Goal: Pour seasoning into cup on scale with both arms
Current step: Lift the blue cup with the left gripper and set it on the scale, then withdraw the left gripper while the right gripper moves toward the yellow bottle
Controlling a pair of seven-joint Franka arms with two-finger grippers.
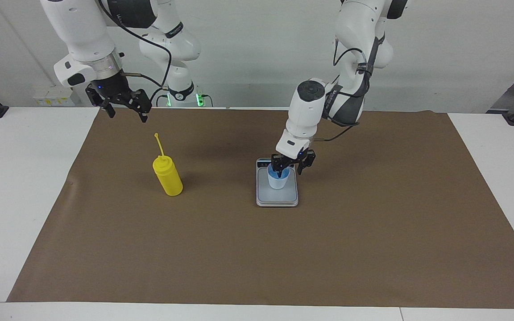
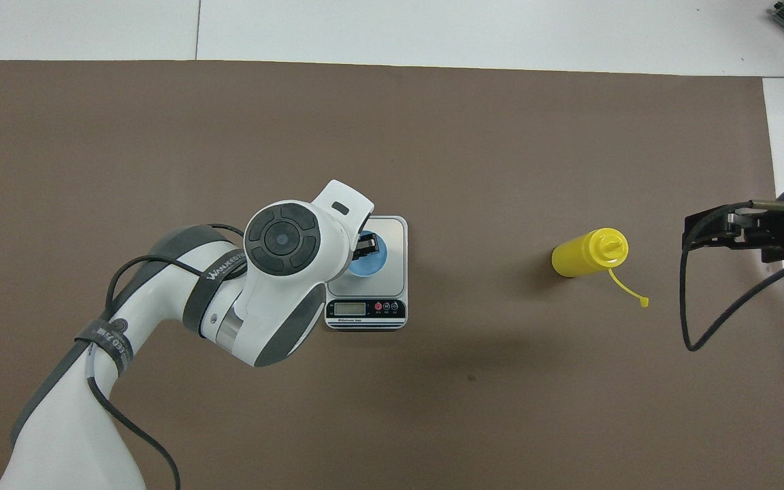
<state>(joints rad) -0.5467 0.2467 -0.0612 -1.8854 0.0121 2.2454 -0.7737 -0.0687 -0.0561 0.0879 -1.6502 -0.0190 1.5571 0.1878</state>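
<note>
The small pale blue tapered cup [image 1: 278, 178] stands upright on the flat silver-grey kitchen scale [image 1: 277, 198]. The left hand [image 1: 290, 168] hangs right over the cup's rim, fingers spread, gripping nothing. The yellow plastic squeeze bottle [image 1: 167, 177] stands well apart from the scale, toward the right arm's end of the tabletop; the right hand [image 1: 125, 107] waits above, open and empty.

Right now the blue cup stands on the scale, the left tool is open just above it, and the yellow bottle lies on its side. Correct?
Not quite. The yellow bottle stands upright, as the facing view shows. The rest holds: the blue cup stands on the scale with the left tool open just above it.
</note>
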